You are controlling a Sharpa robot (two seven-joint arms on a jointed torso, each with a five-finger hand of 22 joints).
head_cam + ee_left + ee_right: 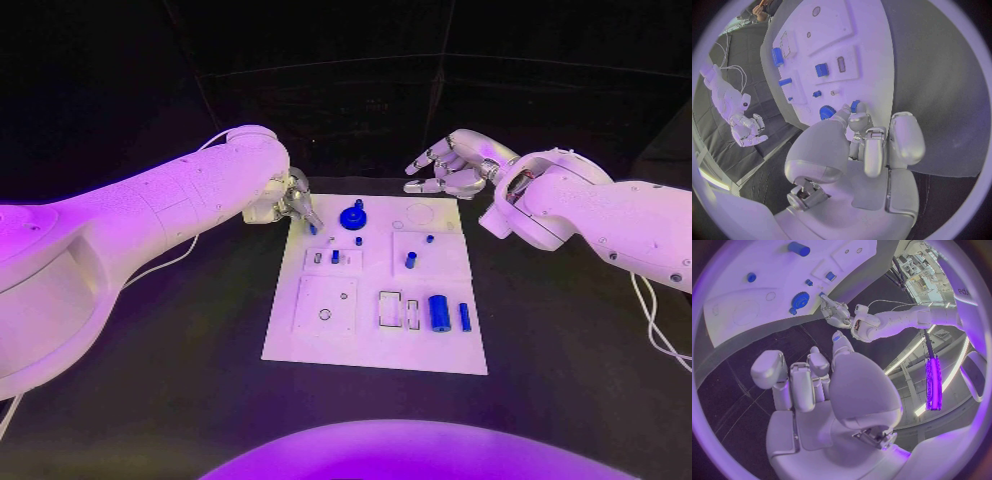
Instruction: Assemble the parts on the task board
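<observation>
While pinched, small blue part (pixel 312 229) (board's corner) meets left hand (pixel 294 203).

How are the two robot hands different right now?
The left hand is at the board's far left corner, fingertips pinching a small blue part; the right hand hangs beyond the board's far edge, fingers curled, holding nothing. Both are silver, on white arms.

1. The left hand (pixel 864 145) reaches to the far edge of the white task board (pixel 867 60), its fingertips (pixel 856 120) gathered at a small blue part (pixel 855 105).
2. A blue gear-like part (pixel 826 112) sits just beside them.
3. More blue parts (pixel 821 69) stand farther along the board.
4. The right hand (pixel 748 131) hangs off the board's far side, over the dark tabletop (pixel 942 100).
</observation>
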